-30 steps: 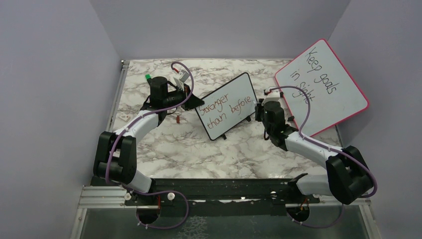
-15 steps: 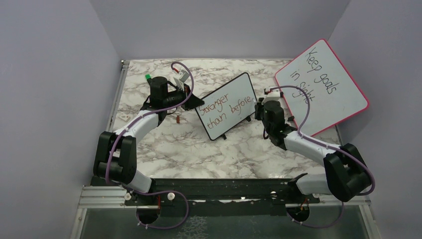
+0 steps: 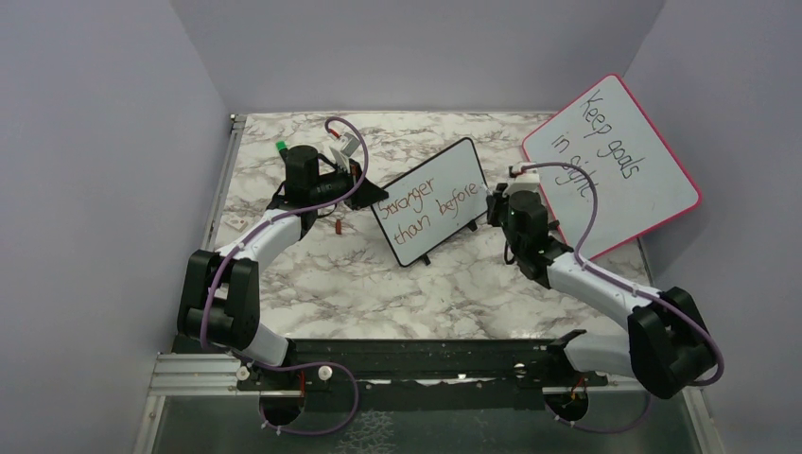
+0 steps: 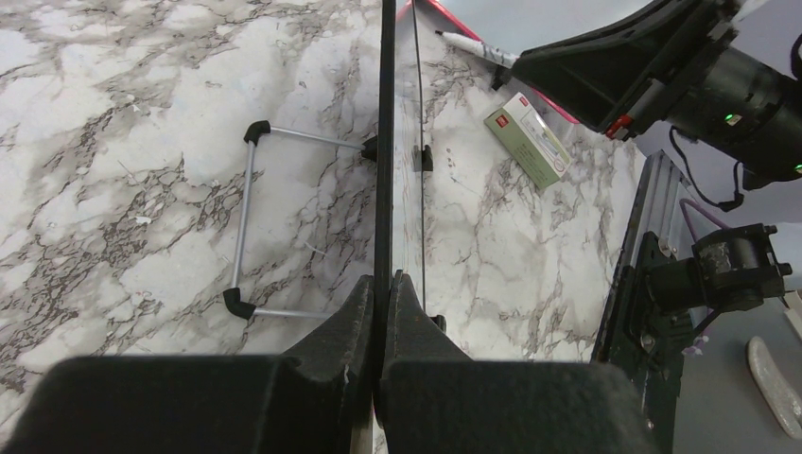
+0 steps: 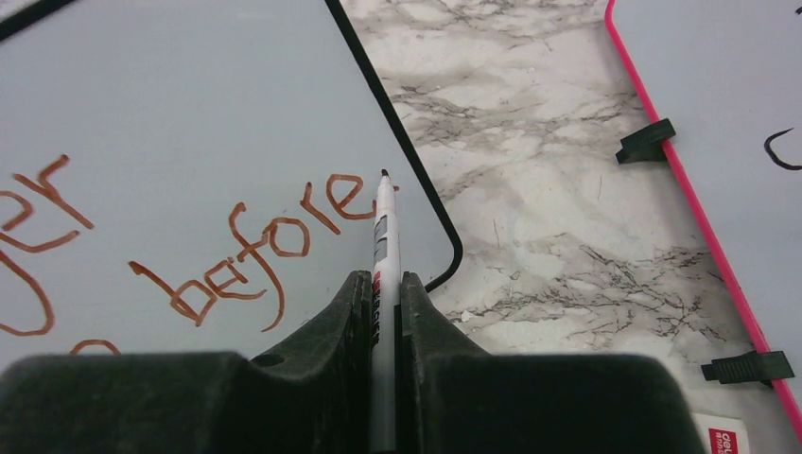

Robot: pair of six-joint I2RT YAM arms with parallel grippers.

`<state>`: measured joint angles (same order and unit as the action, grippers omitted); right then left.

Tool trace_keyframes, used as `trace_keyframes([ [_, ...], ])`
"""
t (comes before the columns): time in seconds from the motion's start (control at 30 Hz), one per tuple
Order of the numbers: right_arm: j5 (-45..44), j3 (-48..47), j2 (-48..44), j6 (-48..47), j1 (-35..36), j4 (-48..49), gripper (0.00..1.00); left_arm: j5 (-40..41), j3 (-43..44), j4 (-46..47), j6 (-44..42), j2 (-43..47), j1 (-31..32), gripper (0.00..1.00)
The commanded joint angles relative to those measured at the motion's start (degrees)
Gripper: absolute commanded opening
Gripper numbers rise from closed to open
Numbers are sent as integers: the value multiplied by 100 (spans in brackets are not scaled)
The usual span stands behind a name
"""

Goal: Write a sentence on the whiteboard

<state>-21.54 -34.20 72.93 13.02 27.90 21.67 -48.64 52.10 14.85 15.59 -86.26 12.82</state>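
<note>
The whiteboard (image 3: 444, 170), black-framed, stands tilted at mid-table. On it is the sentence (image 3: 426, 205) "Stronger than before" in reddish-brown. My left gripper (image 3: 364, 197) is shut on the board's left edge. In the left wrist view the whiteboard (image 4: 385, 142) runs edge-on between the left gripper (image 4: 381, 284) jaws. My right gripper (image 3: 492, 200) is at the board's right edge, shut on a white marker (image 5: 383, 236). The marker's tip sits at the last "e" of "before" in the sentence (image 5: 265, 246) on the whiteboard (image 5: 189, 113). The right gripper (image 5: 380, 284) jaws clamp the barrel.
A larger pink-framed board (image 3: 615, 161) with black handwriting leans at the back right, close behind my right arm. A small red cap (image 3: 339, 225) lies under my left wrist. A green box (image 4: 530, 142) lies beyond the board. The board's wire foot (image 4: 248, 232) rests on the marble.
My right wrist has risen slightly beside the board's right edge. The left arm and the whiteboard have not moved.
</note>
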Motion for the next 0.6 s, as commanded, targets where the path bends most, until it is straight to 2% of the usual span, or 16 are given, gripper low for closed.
trace_keyframes([
  [0.0, -74, 76, -633, 155, -32, -300, 1, 376, -92, -486, -192, -13, 10, 0],
  [0.07, -111, 118, -873, 157, -34, -469, 1, 423, -77, -428, -106, 30, 10, 1],
  [0.13, -128, 139, -1139, 166, -33, -663, 1, 499, -56, -405, -27, 74, 10, 7],
  [0.43, -47, 274, -2370, 136, -31, -1344, 1, 1088, 206, -549, 382, 458, 18, 49],
  [0.57, -23, 358, -2769, 141, -32, -1436, 1, 1601, 331, -829, 539, 725, 19, 59],
])
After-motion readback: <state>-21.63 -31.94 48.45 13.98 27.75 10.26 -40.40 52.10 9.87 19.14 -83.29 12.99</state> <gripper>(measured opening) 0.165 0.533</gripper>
